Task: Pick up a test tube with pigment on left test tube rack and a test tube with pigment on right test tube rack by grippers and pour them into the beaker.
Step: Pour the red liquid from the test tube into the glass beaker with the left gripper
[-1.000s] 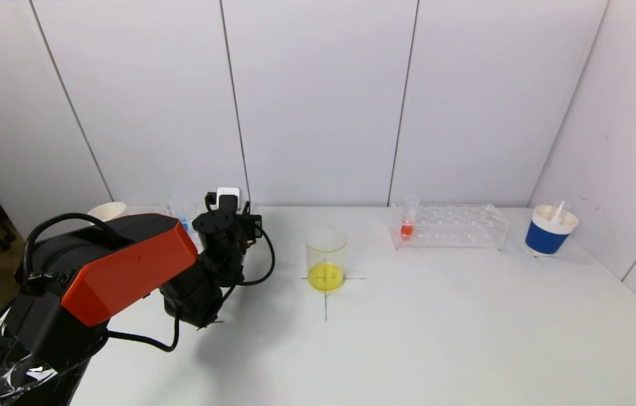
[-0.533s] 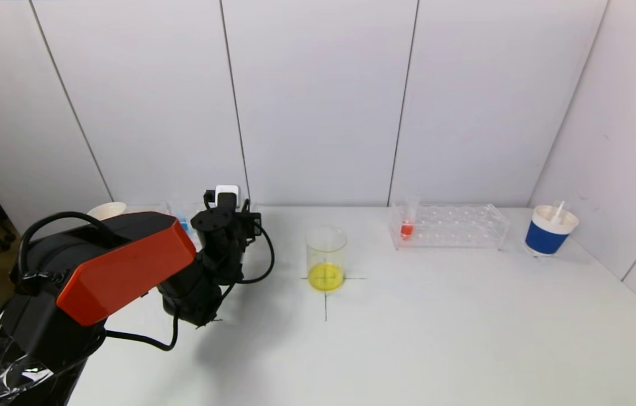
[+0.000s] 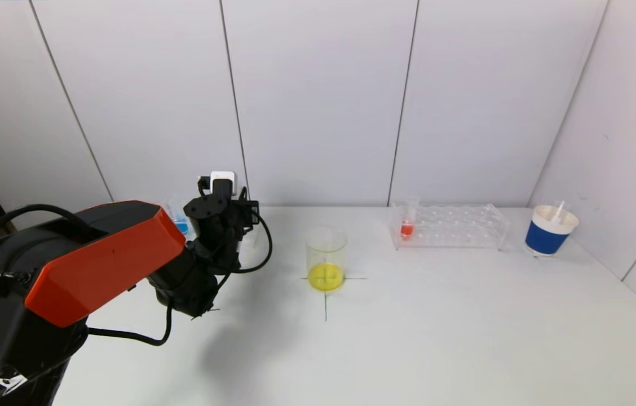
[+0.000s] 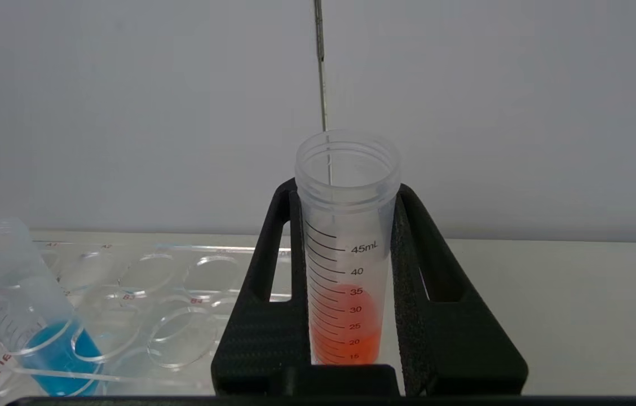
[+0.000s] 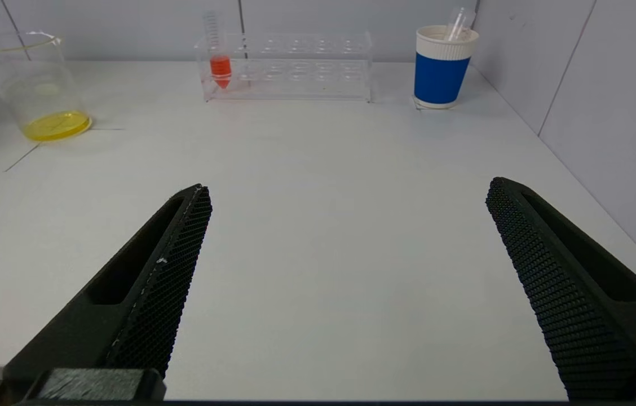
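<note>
Right hand (image 5: 346, 282): fingers spread wide, holding nothing, well above the near right of the counter (image 3: 436, 338). Left hand (image 4: 346, 282): pinching an upright tube (image 4: 346, 248) holding orange-red liquid, raised above the left rack (image 4: 171, 299) at the far left. A second tube (image 4: 25, 316) with blue liquid leans in that rack, just beside the hand. Beaker (image 3: 326, 258): mid-counter on a cross mark, yellow liquid at its bottom. Right rack (image 3: 449, 226): far right of centre, one tube (image 3: 408, 219) with red liquid standing at its left end. Blue cup (image 3: 550, 230): beyond the rack's right end, by the wall.
</note>
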Robot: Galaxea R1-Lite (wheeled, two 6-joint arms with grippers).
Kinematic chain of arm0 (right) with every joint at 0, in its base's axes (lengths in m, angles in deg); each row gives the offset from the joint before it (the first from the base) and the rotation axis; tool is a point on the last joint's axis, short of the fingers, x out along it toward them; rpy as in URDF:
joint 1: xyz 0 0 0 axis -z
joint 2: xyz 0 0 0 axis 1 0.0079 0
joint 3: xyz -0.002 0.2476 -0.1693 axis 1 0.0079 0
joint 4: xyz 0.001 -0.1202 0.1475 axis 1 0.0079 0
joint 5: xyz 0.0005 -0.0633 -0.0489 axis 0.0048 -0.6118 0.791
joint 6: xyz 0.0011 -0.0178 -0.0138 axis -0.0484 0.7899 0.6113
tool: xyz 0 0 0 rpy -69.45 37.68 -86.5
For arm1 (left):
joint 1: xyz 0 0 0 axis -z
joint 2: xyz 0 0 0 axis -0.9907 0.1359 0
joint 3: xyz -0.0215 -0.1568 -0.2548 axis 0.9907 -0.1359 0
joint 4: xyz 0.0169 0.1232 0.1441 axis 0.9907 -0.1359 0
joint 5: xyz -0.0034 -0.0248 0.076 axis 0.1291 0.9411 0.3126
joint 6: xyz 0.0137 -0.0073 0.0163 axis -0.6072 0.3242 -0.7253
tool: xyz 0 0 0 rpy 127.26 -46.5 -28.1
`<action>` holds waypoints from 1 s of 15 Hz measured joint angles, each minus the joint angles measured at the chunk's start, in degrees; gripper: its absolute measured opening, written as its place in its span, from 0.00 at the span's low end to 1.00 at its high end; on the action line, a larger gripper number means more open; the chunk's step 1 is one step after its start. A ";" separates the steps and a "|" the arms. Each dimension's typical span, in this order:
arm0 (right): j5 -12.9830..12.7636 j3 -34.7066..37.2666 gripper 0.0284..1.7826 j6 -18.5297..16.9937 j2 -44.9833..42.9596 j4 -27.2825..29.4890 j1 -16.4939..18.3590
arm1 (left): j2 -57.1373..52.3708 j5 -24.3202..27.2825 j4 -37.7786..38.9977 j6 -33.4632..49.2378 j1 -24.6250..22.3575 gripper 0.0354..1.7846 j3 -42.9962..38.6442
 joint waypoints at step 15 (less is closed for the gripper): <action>0.00 0.00 0.99 0.02 0.00 0.00 0.00 | -15.10 2.97 -24.04 -1.91 0.22 0.23 7.25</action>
